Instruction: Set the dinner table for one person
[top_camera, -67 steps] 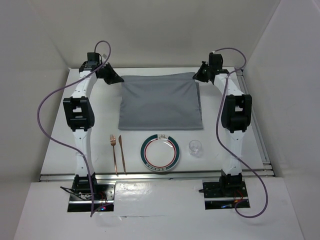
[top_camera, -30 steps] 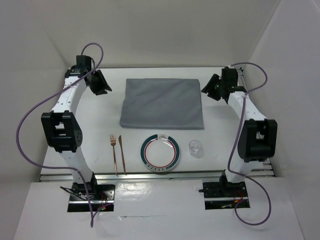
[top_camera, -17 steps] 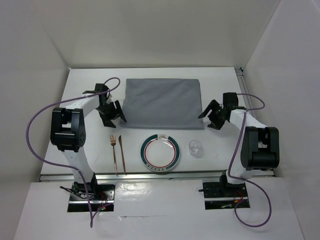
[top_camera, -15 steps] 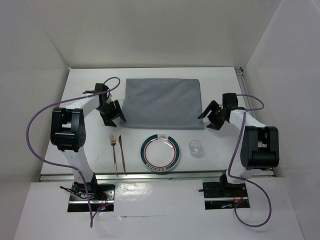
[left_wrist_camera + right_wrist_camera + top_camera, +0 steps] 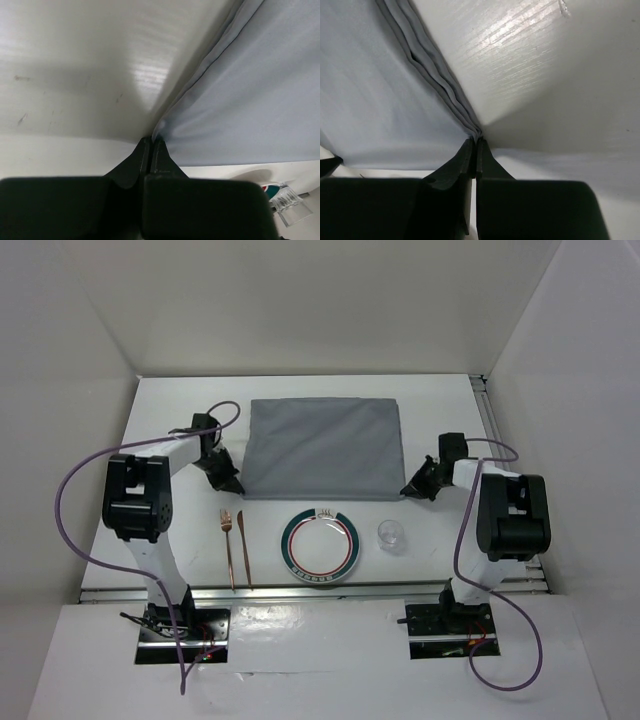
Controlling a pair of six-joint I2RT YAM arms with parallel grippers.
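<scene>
Well, nearest the arm bases, just short of the left gripper's (image 5: 232, 486) jaws, a copper-coloured metal fork (image 5: 227, 545) and matching knife (image 5: 244, 545) lie side by side. Between the two sets of jaws sits a round white plate (image 5: 288, 544) with a green-and-red rim. A small clear glass tumbler (image 5: 391, 536) stands short of the right gripper (image 5: 406, 492); its contents I can't tell. Further off, the left jaws pinch tight on the folded grey square cloth's (image 5: 322, 445) near-left corner, the right jaws on its near-right. All rests on the matte-white dinner table (image 5: 180, 410).
</scene>
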